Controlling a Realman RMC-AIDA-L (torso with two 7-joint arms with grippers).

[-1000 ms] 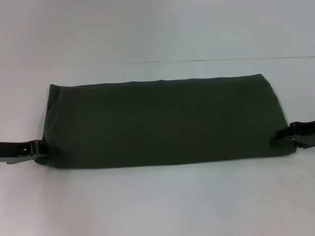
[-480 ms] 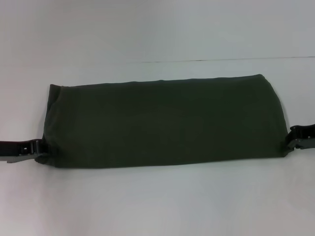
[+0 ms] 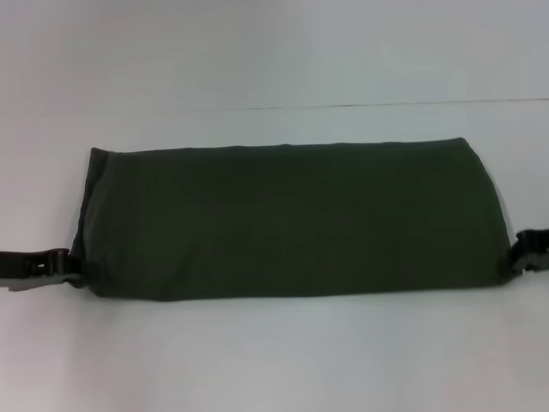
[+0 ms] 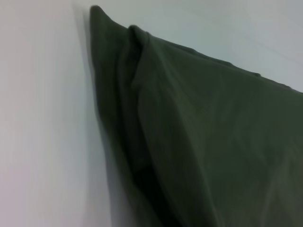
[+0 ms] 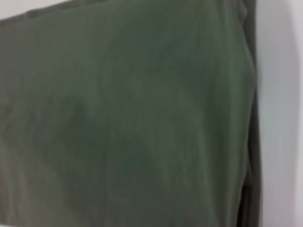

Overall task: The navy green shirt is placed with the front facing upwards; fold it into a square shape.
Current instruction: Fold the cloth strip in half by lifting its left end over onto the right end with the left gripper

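Observation:
The navy green shirt lies on the white table as a long folded band with its plain dark green side up. No print or collar shows. My left gripper is at the band's near left corner, shut on the cloth. My right gripper is at the near right corner, shut on the cloth. The left wrist view shows the shirt's layered folded end close up. The right wrist view is filled by the shirt's flat cloth. Neither wrist view shows any fingers.
The white table extends in front of and behind the shirt. A thin dark seam line crosses the table behind the shirt.
The shirt has slid a little toward me and to the right. The right gripper has moved outward to the right and toward me, and the left gripper has moved slightly toward me.

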